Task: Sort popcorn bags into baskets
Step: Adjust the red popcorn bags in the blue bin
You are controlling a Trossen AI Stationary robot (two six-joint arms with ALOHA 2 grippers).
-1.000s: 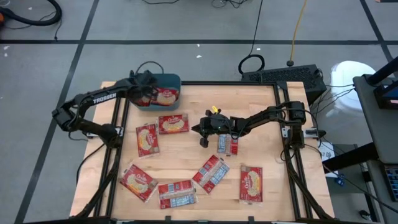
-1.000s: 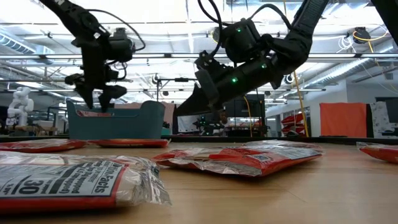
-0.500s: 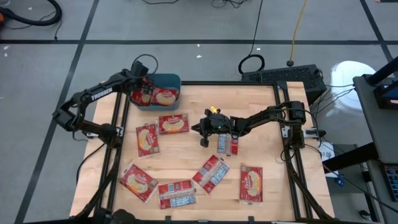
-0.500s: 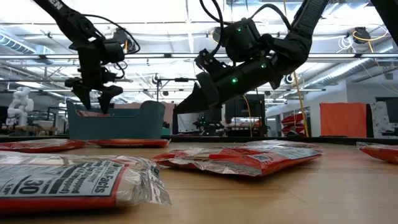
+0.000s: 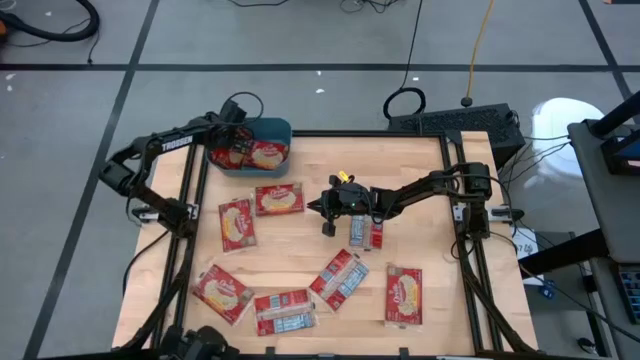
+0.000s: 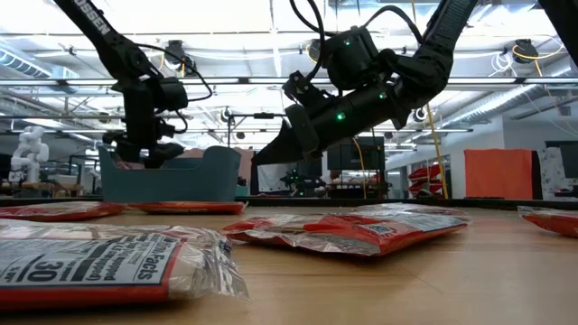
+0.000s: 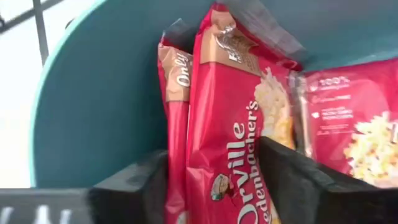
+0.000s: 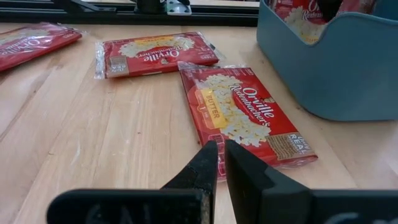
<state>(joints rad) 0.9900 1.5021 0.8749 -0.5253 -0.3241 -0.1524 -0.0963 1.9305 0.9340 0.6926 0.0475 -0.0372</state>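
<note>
Left gripper [image 7: 214, 186] down inside teal basket [image 5: 272, 128] at table's far-left corner, fingers closing on upright popcorn bag [image 7: 233, 124]; more bags already in beside it. Right gripper [image 8: 221, 165] low over mid-table, fingers nearly closed, empty. Seven bags [image 5: 285, 310] left flat on the wood: sorting judged under halfway. Basket crowded, snug to the walls; open table around loose bags.

Left tool [image 7: 214, 186] is closing on an upright popcorn bag [image 7: 233, 124] inside the teal basket [image 7: 99, 106].
</note>
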